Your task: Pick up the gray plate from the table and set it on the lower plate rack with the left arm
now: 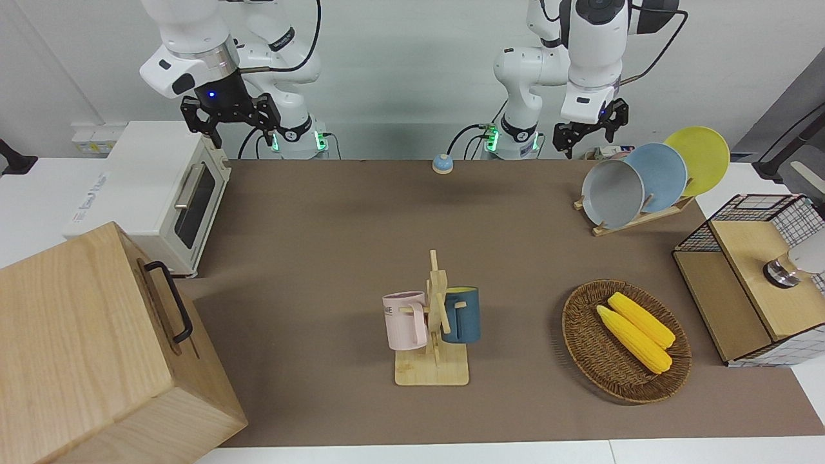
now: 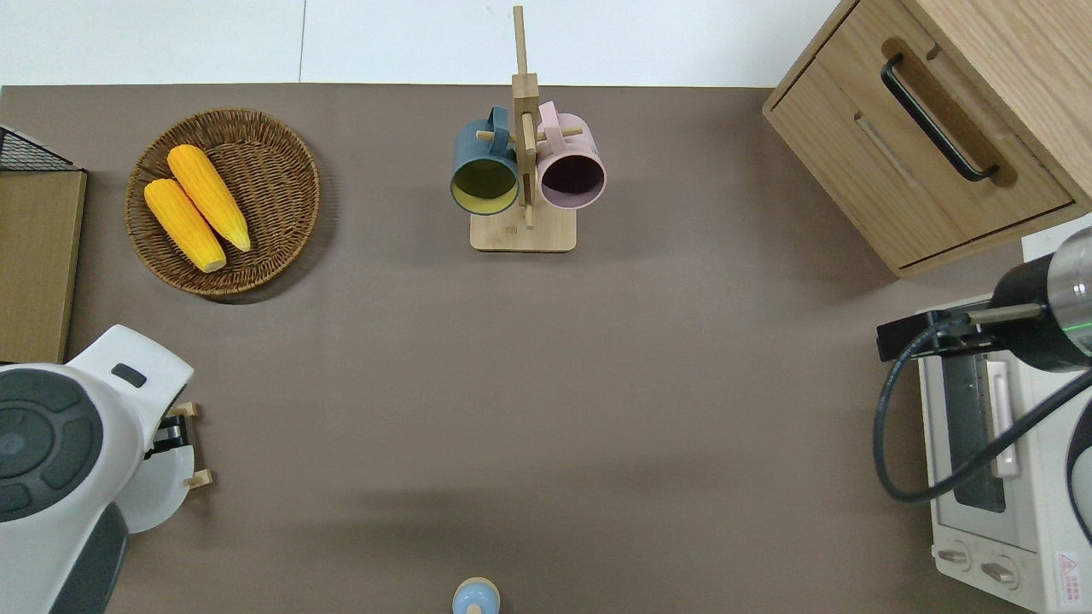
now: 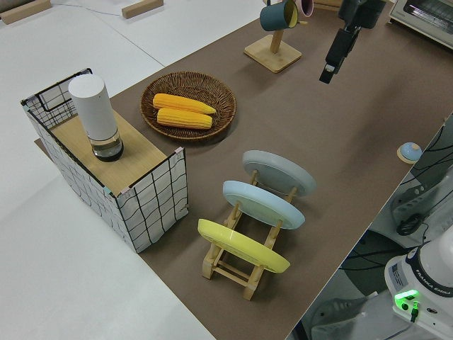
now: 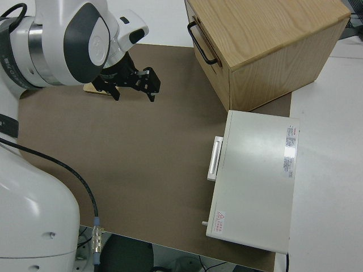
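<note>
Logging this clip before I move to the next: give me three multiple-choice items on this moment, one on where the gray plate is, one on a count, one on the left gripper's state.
1. Where is the gray plate?
A. flat on the table
B. standing in the lower plate rack
C. in the basket

2. How many plates does the rack hold?
A. one
B. two
C. three

3. The left gripper is:
A. open and empty
B. shut on the gray plate
C. shut on a mug

Answers:
1 B: the plate leans between the rack's pegs, in the slot nearest the table's middle.
2 C: gray, blue plate and yellow plate stand in a row.
3 A: its fingers are spread, clear of the plate, with nothing between them.
</note>
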Action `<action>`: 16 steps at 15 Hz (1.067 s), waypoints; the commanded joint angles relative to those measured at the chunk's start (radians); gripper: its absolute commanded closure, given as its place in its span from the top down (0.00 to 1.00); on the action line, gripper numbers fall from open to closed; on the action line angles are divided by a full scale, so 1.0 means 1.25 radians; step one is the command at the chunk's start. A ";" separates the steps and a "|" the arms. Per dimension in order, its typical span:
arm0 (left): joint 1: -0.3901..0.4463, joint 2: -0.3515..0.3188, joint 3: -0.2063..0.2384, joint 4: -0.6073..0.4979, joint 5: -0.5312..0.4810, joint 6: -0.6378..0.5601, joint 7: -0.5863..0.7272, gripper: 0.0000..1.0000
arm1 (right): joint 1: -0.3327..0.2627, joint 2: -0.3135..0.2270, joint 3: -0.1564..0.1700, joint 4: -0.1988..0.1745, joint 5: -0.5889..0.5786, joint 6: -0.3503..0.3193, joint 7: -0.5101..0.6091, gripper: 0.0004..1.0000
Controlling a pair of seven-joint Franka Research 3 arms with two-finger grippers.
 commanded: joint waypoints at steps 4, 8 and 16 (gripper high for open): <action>0.004 0.036 0.002 0.090 -0.135 -0.019 0.197 1.00 | -0.006 -0.002 0.004 0.005 0.006 -0.012 0.000 0.99; 0.001 0.030 0.009 0.097 -0.181 -0.020 0.251 1.00 | -0.006 -0.002 0.004 0.005 0.006 -0.012 0.000 0.99; 0.001 0.025 0.091 0.155 -0.206 -0.088 0.337 1.00 | -0.006 -0.002 0.004 0.005 0.006 -0.012 -0.001 0.99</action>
